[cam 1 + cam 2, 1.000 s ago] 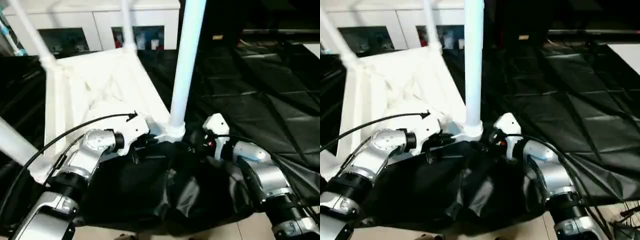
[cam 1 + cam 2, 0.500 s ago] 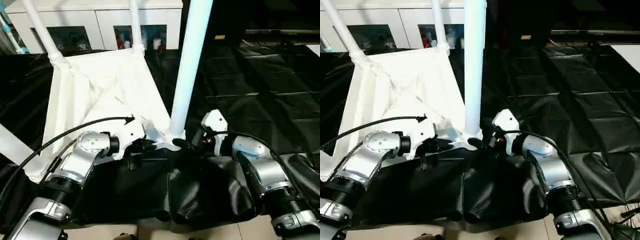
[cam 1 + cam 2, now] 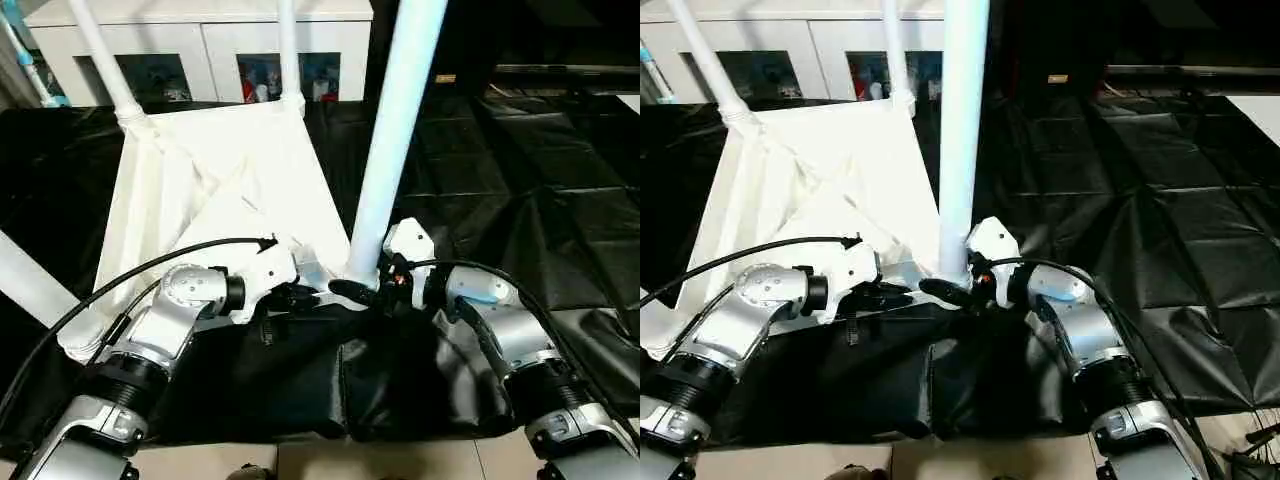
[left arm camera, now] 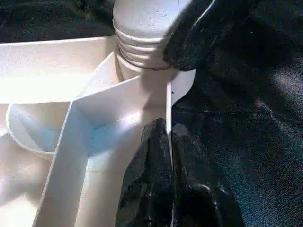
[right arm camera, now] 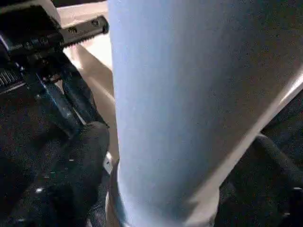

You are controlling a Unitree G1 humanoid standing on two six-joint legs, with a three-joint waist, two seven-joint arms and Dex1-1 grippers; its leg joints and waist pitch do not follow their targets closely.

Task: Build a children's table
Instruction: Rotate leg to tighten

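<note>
I see the children's table (image 3: 215,190) upside down on the black cloth (image 3: 520,170), legs cut off at the top edge. My left gripper (image 4: 165,142) is pinched shut on a rib at the near corner socket. Right gripper (image 3: 362,293) straddles the near leg (image 3: 962,140) base — gripping or not, can't tell; wrist view shows one finger (image 5: 80,156) beside the tube.

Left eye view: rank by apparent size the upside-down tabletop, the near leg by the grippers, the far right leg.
1. Tabletop
2. Near leg, though nearness to the camera inflates it
3. Far right leg
</note>
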